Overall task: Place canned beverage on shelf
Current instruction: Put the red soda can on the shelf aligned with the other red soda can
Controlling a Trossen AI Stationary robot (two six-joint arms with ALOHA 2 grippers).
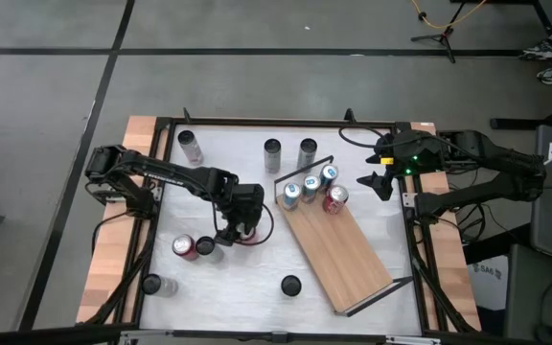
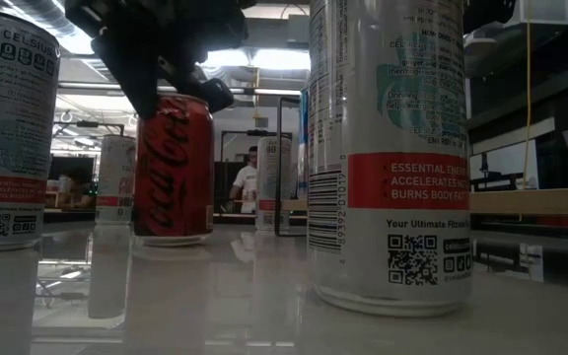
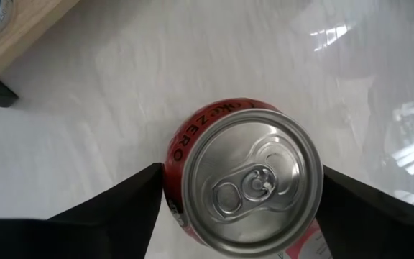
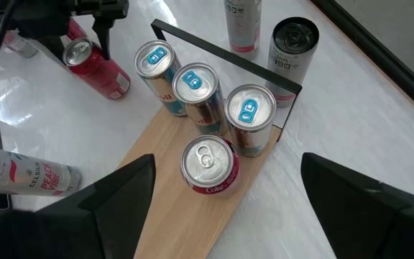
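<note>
A red cola can (image 3: 246,180) stands upright on the white table (image 1: 257,278), left of the shelf; it also shows in the high view (image 1: 248,236) and the low view (image 2: 173,168). My left gripper (image 1: 241,222) is over it, its fingers open on either side of the can's top. The shelf (image 1: 343,259), a light-wood board with black wire rails, lies slantwise at the table's right and carries three blue-topped cans (image 4: 192,83) and a red can (image 4: 208,165) at its far end. My right gripper (image 1: 379,180) is open and empty, above the shelf's far end. My left gripper is open around the red can's side wall just below its top rim (image 3: 171,162), one finger (image 3: 121,212) on each side. The fingers come from above, pointing down. The can stands upright with its bottom (image 2: 173,235) on the table.
Tall slim cans stand along the far edge (image 1: 190,146) (image 1: 272,153) (image 1: 307,151). A red-and-white can (image 1: 184,247) stands upright at the left, and dark-topped cans stand near the front (image 1: 151,285) (image 1: 290,285). The shelf's near half is bare wood.
</note>
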